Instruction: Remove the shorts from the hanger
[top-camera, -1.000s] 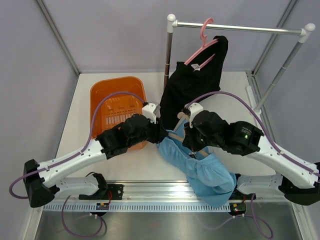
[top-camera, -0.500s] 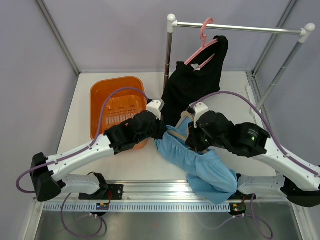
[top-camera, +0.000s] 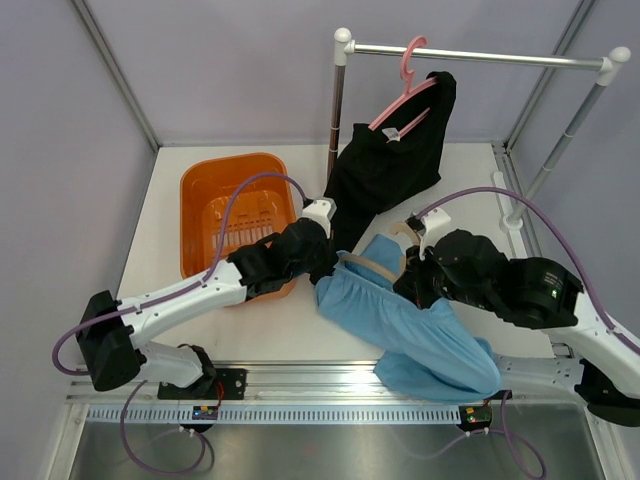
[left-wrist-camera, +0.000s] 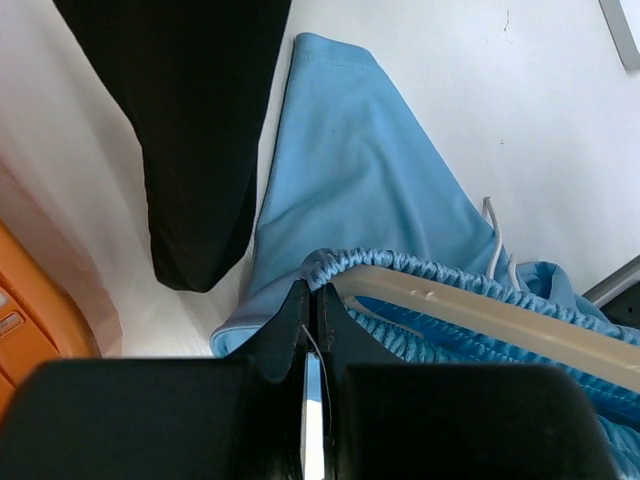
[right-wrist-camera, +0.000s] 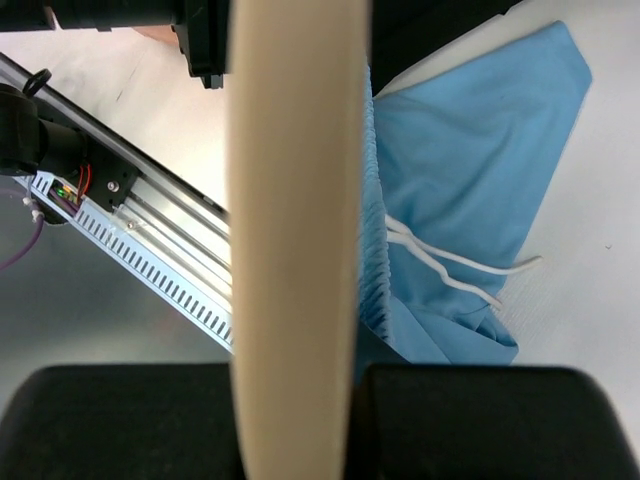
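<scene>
Left gripper (left-wrist-camera: 312, 305) clenched on waistband (left-wrist-camera: 420, 268) of blue shorts (top-camera: 425, 335), mid-table. Right gripper (right-wrist-camera: 298, 385) grasps beige hanger (right-wrist-camera: 295, 190), its bar inside that waistband; shorts trail toward near edge

**A white table walled in pale lilac**

The table (top-camera: 470, 170) is flat, matt white and brightly lit from above; shadows on it are soft and short. Plain lilac-grey panels close it in: a back wall (top-camera: 230, 70), a left wall (top-camera: 50, 180) and a right wall (top-camera: 610, 200); slim aluminium struts (top-camera: 115, 70) run along the corners where the panels meet. A clothes rack stands at the far right of the table; its metal rail (top-camera: 480, 55) is horizontal, capped in white at both ends, with one upright post (top-camera: 337, 110) and one leaning. Along the near edge lies a slotted aluminium track (top-camera: 300, 410); below it, a dull steel surface (top-camera: 330, 455).
</scene>
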